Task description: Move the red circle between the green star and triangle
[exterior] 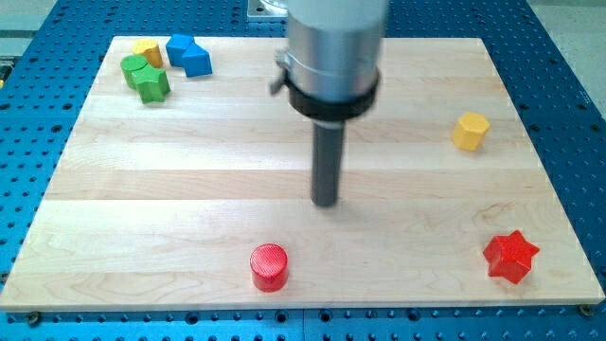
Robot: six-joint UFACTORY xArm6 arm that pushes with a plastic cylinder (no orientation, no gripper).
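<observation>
The red circle (269, 266) lies near the view's bottom edge of the wooden board (189, 161), left of centre. My tip (326, 202) touches down near the board's middle, above and to the right of the red circle, apart from it. At the view's top left sits a cluster: a green star-like block (153, 84), a green round block (133, 67) touching it, a yellow block (148, 51) behind them, and a blue block (188, 54) to their right. I cannot make out a triangle for certain.
A yellow hexagon (471, 130) sits at the view's right. A red star (510, 256) lies at the bottom right corner. The arm's grey body (334, 47) hangs over the board's top centre. A blue perforated table surrounds the board.
</observation>
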